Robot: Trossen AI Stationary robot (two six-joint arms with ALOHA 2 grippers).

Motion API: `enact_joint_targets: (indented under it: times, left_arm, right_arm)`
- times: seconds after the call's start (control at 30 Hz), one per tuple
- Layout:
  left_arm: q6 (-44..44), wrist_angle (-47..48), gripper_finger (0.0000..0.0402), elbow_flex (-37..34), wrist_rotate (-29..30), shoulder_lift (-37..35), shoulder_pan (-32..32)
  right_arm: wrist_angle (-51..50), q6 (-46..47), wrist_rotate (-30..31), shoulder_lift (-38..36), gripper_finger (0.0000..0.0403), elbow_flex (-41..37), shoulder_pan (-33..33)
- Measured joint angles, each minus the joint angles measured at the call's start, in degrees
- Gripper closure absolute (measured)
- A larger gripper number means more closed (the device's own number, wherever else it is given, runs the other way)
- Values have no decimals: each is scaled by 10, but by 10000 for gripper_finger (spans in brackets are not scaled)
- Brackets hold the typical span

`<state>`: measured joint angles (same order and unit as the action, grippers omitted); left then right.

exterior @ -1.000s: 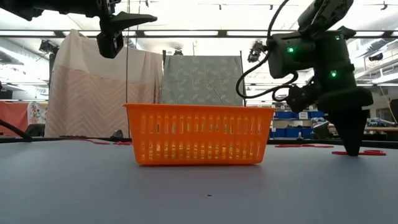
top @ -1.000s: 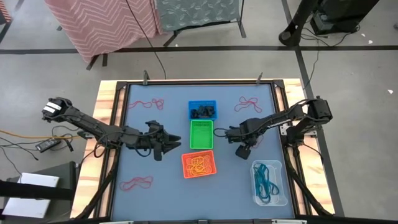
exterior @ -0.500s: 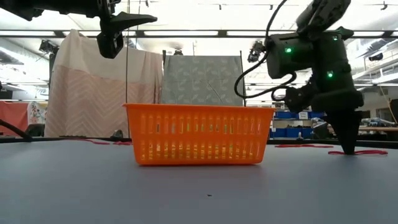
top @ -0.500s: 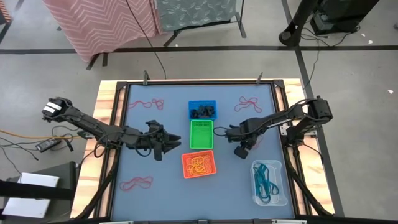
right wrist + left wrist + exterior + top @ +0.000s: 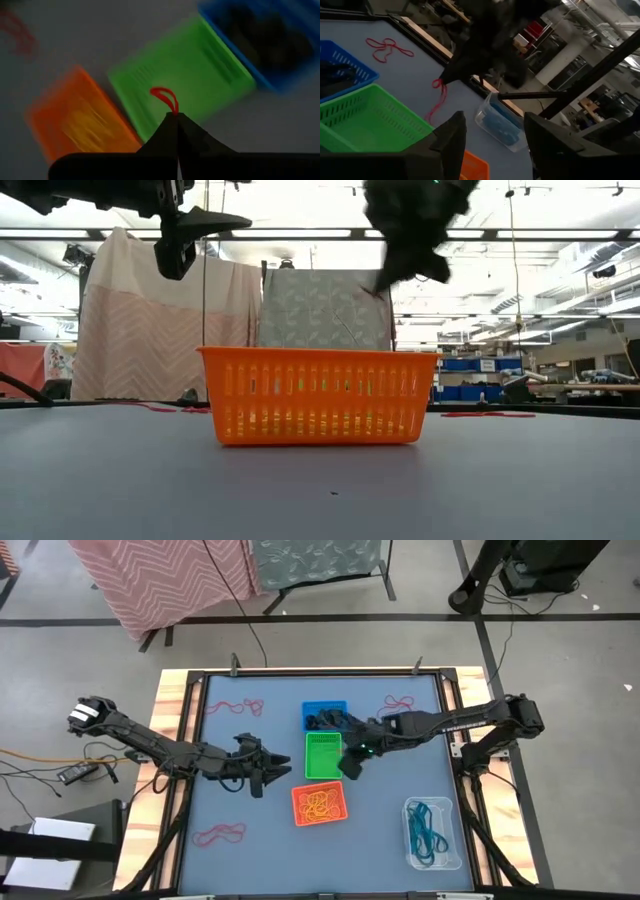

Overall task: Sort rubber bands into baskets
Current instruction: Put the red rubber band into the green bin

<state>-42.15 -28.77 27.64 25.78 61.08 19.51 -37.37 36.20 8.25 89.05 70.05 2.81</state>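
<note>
Three baskets (image 5: 323, 754) between the arms

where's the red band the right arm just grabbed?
Pinched in the right gripper, the red rubber band hangs over the green basket, mid-table, between the blue basket and orange basket.

Grey-blue table (image 5: 240, 855): blue basket (image 5: 324, 717), green basket (image 5: 322, 756), orange basket (image 5: 320, 804), clear tub (image 5: 433, 833), loose red bands (image 5: 236, 706).

- The right wrist view was smeared: the orange basket (image 5: 82, 122), green basket (image 5: 187, 80) and blue basket (image 5: 260, 40) showed only as soft shapes.
- In the low view, the right arm (image 5: 410, 225) was a dark blur, cut off by the top edge.
</note>
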Motion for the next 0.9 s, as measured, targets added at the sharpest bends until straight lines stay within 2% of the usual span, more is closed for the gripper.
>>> enact_joint_targets:
  times: [0.1,0.17,0.4,0.7,0.8,0.9]
  left_arm:
    - [0,1,200,0,1,0,0]
    - [0,-1,200,0,1,0,0]
    - [0,5,200,0,3,0,0]
    - [1,3,200,0,9,0,0]
    - [1,4,200,0,10,0,0]
    - [1,4,200,0,10,0,0]
  right_arm:
    - [101,8,-2,4,401,4,0]
    - [133,19,-2,9,401,3,1]
    - [142,31,46,26,401,2,0]
    - [145,52,49,83,401,2,-7]
    - [146,67,55,102,382,2,-8]
    - [148,97,34,114,346,2,-10]
